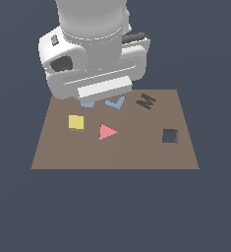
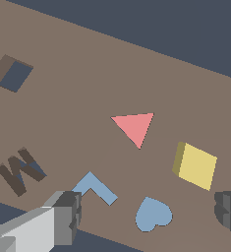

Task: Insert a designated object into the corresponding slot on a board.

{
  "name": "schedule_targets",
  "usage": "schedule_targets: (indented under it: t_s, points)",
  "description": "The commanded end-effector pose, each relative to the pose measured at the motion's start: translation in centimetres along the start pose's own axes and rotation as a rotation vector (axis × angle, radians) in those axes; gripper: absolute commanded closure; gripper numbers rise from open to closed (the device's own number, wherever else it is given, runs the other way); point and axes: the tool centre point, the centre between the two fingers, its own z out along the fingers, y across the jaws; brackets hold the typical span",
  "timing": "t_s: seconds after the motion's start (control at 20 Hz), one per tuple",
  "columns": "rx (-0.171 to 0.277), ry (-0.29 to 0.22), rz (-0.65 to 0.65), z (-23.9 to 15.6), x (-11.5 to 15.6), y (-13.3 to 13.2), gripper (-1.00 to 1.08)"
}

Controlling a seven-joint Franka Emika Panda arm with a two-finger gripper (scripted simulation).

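Across the big brown board (image 1: 115, 157) some pieces are slotted already, folks. Over its far edge hangs the arm (image 1: 90, 44), its pincer (image 2: 149, 216) spread wide with nothing between the fingers (image 2: 63, 216). Below it, the yellow block (image 1: 76, 122) lies flat on the board toward the exterior view's left, beside the pink triangle (image 1: 107, 131). Well apart, on the right, the square hole (image 1: 170, 136) gapes unfilled. Grasp, carry and insert all look left to do.
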Motion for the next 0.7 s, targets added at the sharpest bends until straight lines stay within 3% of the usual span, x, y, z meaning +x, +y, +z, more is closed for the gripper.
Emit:
schedule_targets:
  t_s: [0.0,0.65]
  points:
    - [0.0,0.001,-0.075,0.7,-0.5,0.5,-0.92]
    - [-0.003,0.005,-0.511,4.4,-2.1,4.0,-0.92]
